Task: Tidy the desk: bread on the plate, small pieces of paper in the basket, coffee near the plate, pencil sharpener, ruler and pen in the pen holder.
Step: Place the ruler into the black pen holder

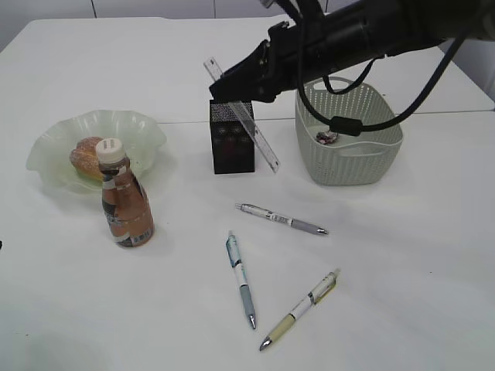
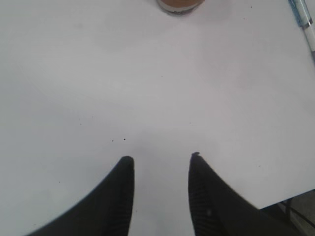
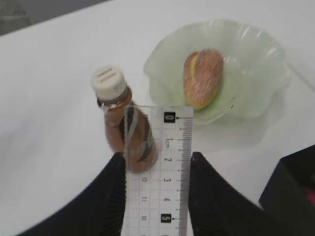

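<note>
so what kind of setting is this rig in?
Probably a lab or office tabletop staged as a desk: plain white desk against bare walls, with loose pens, a mesh pen holder and a perforated basket.

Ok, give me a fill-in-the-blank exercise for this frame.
1. The bread lies in the ____.
2. The right gripper has its jaws shut on the ____.
3. The number of pens on the desk is ____.
4. The coffee stands ____ beside the plate.

Missing: plate; ruler; three; upright
</note>
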